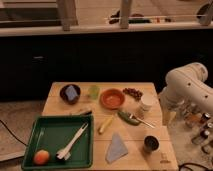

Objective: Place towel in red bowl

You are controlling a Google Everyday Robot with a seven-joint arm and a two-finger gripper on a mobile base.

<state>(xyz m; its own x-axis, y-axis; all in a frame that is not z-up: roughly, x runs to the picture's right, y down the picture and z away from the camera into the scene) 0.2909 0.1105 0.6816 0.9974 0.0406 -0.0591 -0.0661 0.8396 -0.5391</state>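
The towel (116,148), a pale blue-grey folded cloth, lies flat on the wooden table (60,107) near its front edge, right of the green tray. The red bowl (112,98) stands at the table's middle back and looks empty. My white arm (186,85) stands at the right of the table. The gripper (165,116) hangs off the table's right edge, well away from the towel and the bowl, holding nothing that I can see.
A green tray (35,131) at the front left holds an orange (41,157) and a white utensil (72,142). A dark bowl with a blue sponge (70,93), a green cup (93,91), grapes (132,93), a white jar (145,105), a banana (105,124), a green vegetable (125,116) and a dark cup (150,144) stand around.
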